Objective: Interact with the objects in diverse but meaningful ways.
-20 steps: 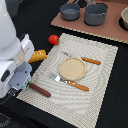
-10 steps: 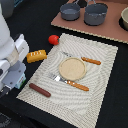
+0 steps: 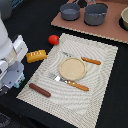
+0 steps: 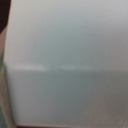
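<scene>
In the exterior view, a cream woven rectangular placemat (image 3: 87, 75) lies on a black tabletop (image 3: 30, 25), and near its middle sits a tan round plate (image 3: 72, 68). Beside the plate, towards the exterior view's right, lies an orange-handled knife (image 3: 90, 60), and along the plate's near edge lies an orange-handled fork (image 3: 70, 82) with its metal tines pointing to the exterior view's left. A dark brown sausage stick (image 3: 39, 90) rests on the near left corner of the placemat, well apart from the plate. A round red tomato (image 3: 53, 39) sits just off the mat's far left corner, touching or nearly touching its edge, and a yellow-orange ridged bread block (image 3: 36, 56) lies on the black surface just beside the mat's left edge. At the far side, two grey metal pots (image 3: 84, 12) stand on a brown board (image 3: 100, 27). The white robot arm fills the exterior view's left edge, and its gripper (image 3: 12, 75) hangs low there around a pale blue carton (image 3: 17, 78), which sits just off the mat's left edge; whether the fingers are pressed on the carton cannot be told from here. In the wrist view, a pale blue-grey flat surface (image 4: 65, 65) of the carton, with a faint crease across it, fills nearly the whole picture, too close and blurred to show the fingers.
</scene>
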{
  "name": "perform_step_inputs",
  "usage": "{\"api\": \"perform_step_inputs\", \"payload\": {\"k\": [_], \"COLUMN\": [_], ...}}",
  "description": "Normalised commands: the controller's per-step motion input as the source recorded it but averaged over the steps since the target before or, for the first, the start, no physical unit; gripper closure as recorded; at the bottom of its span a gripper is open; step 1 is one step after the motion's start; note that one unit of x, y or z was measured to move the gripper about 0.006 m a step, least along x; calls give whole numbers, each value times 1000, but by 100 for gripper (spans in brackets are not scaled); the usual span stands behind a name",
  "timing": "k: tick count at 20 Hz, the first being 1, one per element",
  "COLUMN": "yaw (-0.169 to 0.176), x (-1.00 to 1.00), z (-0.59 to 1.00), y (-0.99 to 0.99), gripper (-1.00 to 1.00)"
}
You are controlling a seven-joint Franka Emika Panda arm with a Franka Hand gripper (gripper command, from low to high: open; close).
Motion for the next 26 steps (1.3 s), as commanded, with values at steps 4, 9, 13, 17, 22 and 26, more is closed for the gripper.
{"api": "perform_step_inputs", "payload": {"k": [4, 9, 13, 17, 22, 26], "yaw": [16, 21, 55, 42, 0, -9], "x": [-323, -157, -224, -169, 621, 946], "z": [-277, 669, 709, 1000, 654, 33], "y": [52, 303, 296, 250, 17, -333], "gripper": [-100, -100, -100, -100, -100, -100]}}
